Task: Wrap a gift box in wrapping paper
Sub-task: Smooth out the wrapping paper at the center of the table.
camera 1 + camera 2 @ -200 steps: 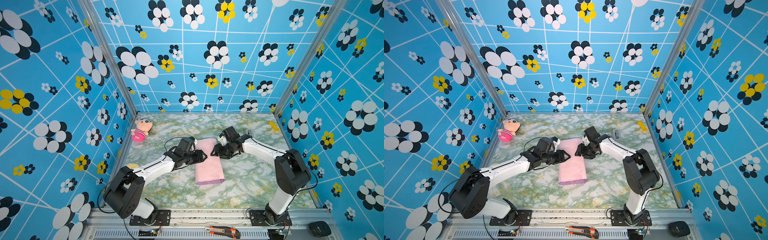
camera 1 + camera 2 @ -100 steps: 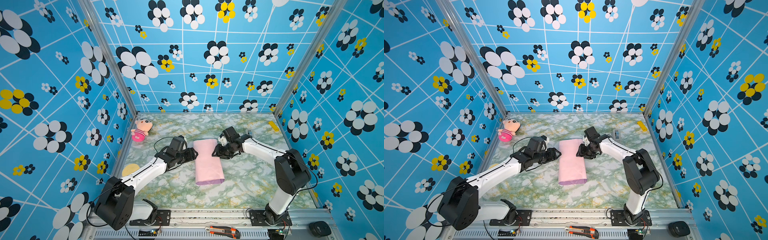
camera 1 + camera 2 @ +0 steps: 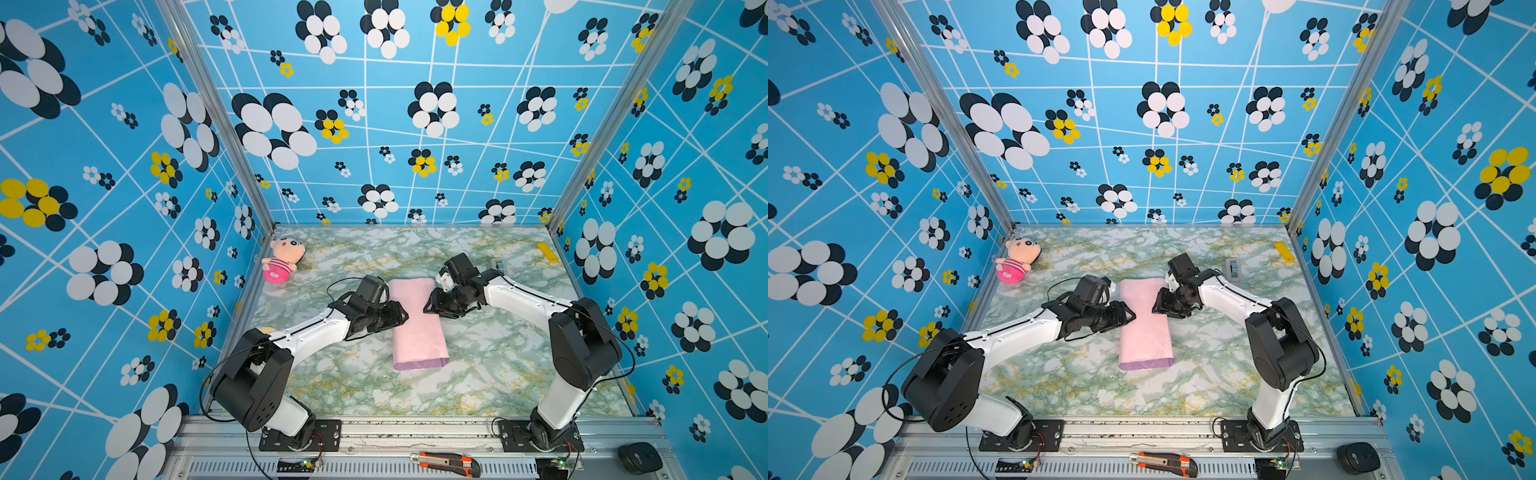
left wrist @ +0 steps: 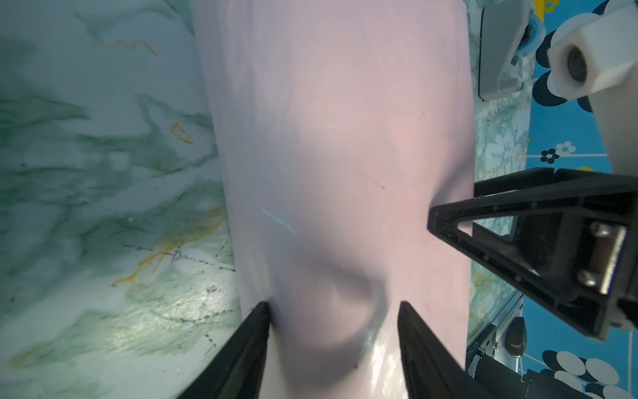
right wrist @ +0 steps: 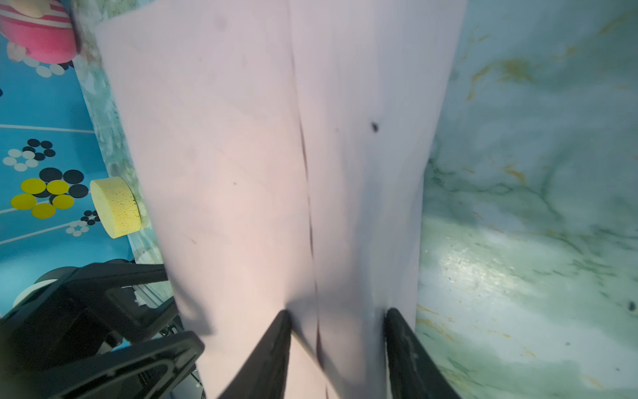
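Observation:
The wrapping paper (image 3: 417, 336) lies folded over into a long tube in the middle of the table, pale pink outside, lilac at its near open end (image 3: 1144, 365). The gift box is hidden. My left gripper (image 3: 401, 318) meets the tube's left side at mid-length. Its jaws stand open, tips pressed on the paper (image 4: 328, 138), which bulges between them (image 4: 333, 305). My right gripper (image 3: 428, 305) faces it from the right side, partly closed (image 5: 336, 311). Its tips press the paper (image 5: 241, 138) on either side of a dark seam line.
A pink-striped plush doll (image 3: 282, 259) lies at the back left. A grey tape dispenser (image 3: 1233, 268) stands behind the right arm, a yellow block (image 3: 546, 252) by the right wall. A yellow sponge (image 5: 115, 207) sits at the left edge. A box cutter (image 3: 446, 461) lies on the front rail.
The left gripper drew back to the left off the paper half a second ago and is now back against its left side. The right gripper has stayed on the paper.

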Controlling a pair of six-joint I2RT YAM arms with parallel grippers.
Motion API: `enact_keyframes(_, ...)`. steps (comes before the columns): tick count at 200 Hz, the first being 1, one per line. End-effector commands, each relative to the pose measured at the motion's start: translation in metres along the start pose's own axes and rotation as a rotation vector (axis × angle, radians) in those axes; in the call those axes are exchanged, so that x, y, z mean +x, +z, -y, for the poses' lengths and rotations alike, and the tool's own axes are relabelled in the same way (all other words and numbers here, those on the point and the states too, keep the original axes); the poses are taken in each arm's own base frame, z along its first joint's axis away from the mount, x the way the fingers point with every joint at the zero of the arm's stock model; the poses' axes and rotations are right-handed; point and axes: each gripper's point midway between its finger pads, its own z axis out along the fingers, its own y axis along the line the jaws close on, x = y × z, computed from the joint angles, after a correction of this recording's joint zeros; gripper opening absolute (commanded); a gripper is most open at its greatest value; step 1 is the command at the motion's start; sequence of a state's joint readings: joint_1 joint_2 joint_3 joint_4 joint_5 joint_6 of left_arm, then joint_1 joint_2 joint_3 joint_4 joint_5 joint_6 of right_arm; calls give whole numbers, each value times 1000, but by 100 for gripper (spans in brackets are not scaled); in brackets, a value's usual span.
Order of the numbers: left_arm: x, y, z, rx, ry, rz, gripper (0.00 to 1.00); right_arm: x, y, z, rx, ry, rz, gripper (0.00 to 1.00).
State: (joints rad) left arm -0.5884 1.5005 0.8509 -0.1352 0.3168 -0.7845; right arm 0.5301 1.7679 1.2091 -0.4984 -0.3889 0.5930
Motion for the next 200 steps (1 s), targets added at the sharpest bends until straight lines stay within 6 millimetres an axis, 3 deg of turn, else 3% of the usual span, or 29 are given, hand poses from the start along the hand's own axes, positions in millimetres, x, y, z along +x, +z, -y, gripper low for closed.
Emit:
enact_keyframes(1, -2, 2, 6, -21, 38, 0, 60, 4, 3, -5, 5, 3, -12, 48)
enact_keyframes(23, 3, 6, 1, -69, 55, -23, 58, 4, 2, -8, 0, 5, -13, 51)
enact_keyframes(44, 4, 8, -1, -102, 81, -35, 58, 3, -2, -12, -10, 10, -7, 60)
enact_keyframes(103, -3, 8, 5, -114, 94, -26, 59, 1, -11, -23, -34, 19, -5, 68)
enact_keyframes(141, -5, 11, 7, -118, 102, -30, 59, 6, -12, -5, 107, -8, -19, 59)
enact_keyframes(174, -6, 13, 9, -118, 105, -35, 59, 5, -11, -3, 120, -17, -15, 48)
enact_keyframes(200, -8, 11, 10, -119, 110, -28, 62, 5, -9, 2, 141, -13, -15, 45)
